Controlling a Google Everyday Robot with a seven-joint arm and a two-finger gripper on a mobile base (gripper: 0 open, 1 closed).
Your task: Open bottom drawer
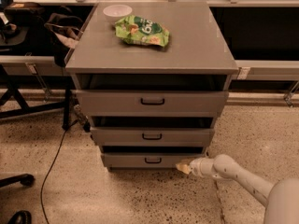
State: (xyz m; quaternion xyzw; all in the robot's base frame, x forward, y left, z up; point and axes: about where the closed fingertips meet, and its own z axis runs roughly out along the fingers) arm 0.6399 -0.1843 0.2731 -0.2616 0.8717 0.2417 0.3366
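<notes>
Grey bottom drawer (126, 161) sits lowest in your three-drawer cabinet (191, 50), its black loop handle (153, 160) centred. Your gripper (183, 167) hovers low at its right front corner; whether it grips anything cannot be told.

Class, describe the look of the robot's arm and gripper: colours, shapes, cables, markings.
The arm is white, made of smooth rounded tubes with a bulbous joint. The gripper, at the right end of the short grey bottom drawer, has a pale yellowish tip. No cables or markings show.
</notes>
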